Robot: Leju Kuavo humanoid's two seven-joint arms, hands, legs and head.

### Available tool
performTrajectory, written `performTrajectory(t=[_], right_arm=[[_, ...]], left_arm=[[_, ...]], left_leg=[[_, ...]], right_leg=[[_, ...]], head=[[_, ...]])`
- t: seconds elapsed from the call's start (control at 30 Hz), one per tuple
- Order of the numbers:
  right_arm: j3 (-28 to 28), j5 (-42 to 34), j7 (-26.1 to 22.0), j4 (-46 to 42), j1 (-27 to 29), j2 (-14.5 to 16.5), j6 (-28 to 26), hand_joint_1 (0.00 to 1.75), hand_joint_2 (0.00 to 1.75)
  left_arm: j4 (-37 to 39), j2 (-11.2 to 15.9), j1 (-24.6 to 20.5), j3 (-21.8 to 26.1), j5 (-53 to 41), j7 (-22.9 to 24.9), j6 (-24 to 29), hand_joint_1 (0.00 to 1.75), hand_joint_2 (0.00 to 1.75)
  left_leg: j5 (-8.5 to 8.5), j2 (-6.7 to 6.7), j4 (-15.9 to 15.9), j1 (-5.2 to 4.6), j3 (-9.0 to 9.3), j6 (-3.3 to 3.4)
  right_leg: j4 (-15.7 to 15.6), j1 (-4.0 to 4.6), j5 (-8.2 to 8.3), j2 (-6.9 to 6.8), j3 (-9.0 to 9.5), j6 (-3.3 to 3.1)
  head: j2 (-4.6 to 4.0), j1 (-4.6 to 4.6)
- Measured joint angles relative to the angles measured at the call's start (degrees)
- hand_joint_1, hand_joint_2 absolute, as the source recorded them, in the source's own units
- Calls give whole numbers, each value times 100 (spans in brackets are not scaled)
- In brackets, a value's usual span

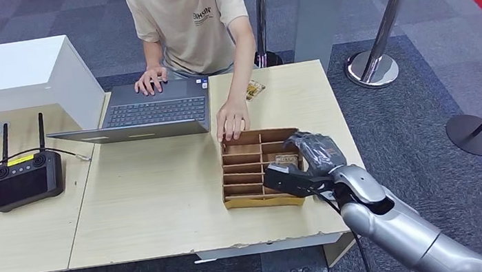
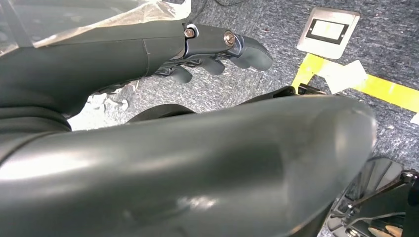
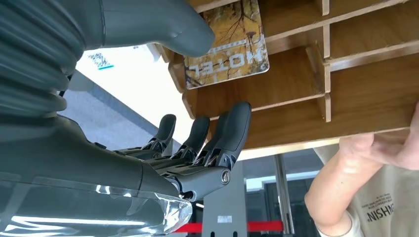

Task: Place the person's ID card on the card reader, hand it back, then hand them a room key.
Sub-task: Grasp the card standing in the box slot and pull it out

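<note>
Grey carpet (image 1: 426, 85) surrounds a pale wooden table (image 1: 163, 201). Right hand (image 1: 314, 152), fingers (image 3: 232, 128) apart and holding nothing, hovers at the right side of the wooden tray (image 1: 245, 194). Room key (image 3: 228, 44) (marked HOTEL) lies in a tray compartment just beside the thumb. Person's hand (image 1: 232, 120) rests on the tray's far rim; laptop (image 1: 152, 111) lies beyond it. Left hand (image 2: 217, 49) hangs over the floor, fingers open, empty.

Even bright indoor light; soft shadows; wrist close-ups fairly sharp.
</note>
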Motion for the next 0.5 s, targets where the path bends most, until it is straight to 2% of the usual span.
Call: performTrajectory(t=[0.5], right_arm=[[54,-64,-59,378,-58,114,29,92,175]], left_arm=[[0,-2,2,77,52,-57,4,0,0]], left_leg=[[0,-1,0,0,0,0]], right_leg=[[0,0,0,0,1,0]], head=[[0,-1]])
